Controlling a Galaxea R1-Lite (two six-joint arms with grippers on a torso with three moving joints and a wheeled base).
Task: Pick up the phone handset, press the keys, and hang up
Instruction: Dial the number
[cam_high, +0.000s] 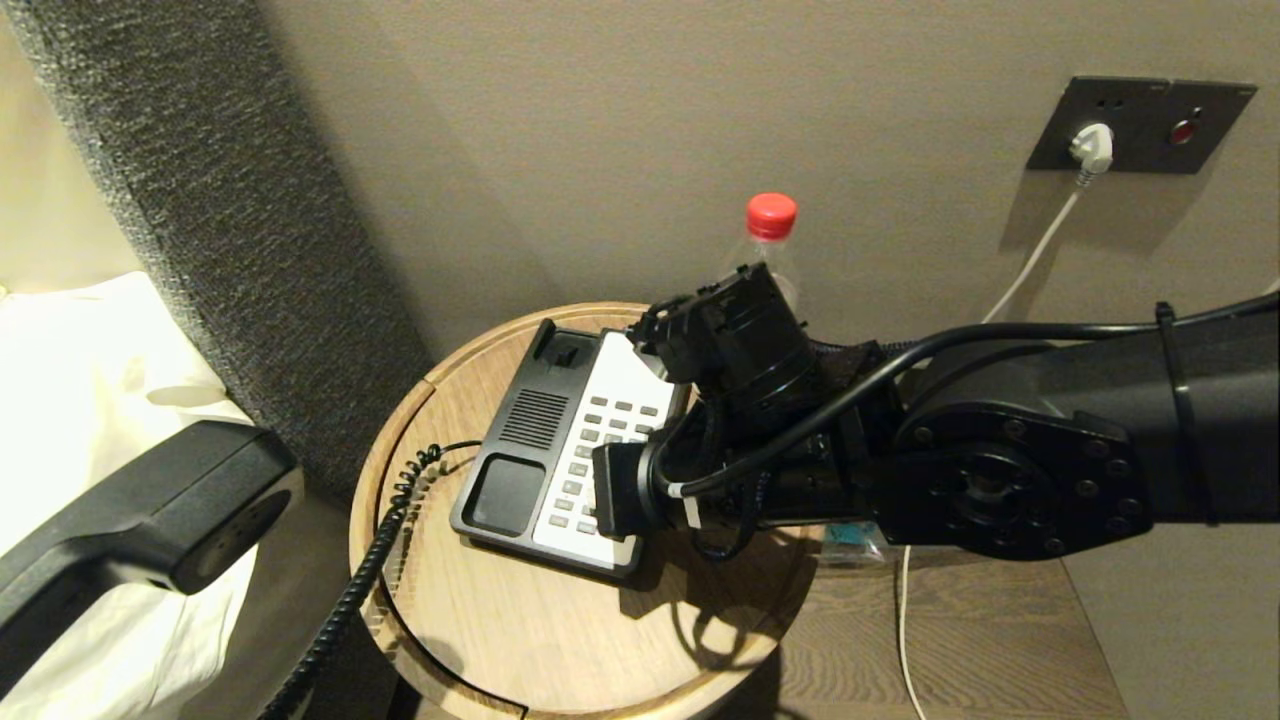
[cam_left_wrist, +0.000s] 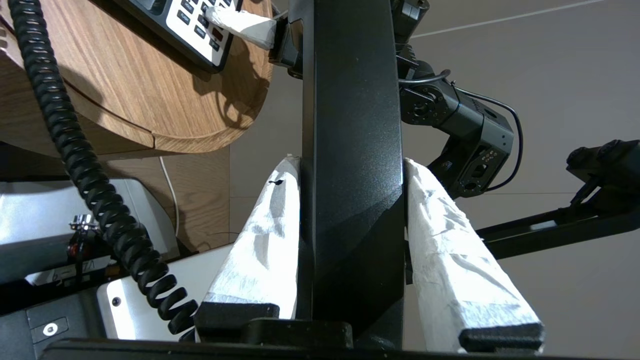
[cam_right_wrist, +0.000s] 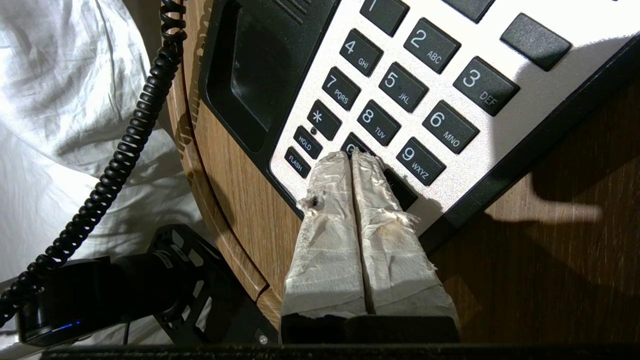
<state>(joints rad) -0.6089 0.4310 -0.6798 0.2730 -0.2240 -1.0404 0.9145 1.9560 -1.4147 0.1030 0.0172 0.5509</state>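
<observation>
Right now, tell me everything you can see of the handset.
The handset is a long black plastic receiver with a blocky end. It is off the base, held out to the left of the round table, over white bedding. The left hand is shut on its shaft, a white-wrapped finger on each side. A black coiled cord hangs from it and runs across the table toward the base. Nothing else touches it.

Black phone handset (cam_high: 140, 520) held off its cradle (coiled cord (cam_high: 370, 570) trailing down).
</observation>
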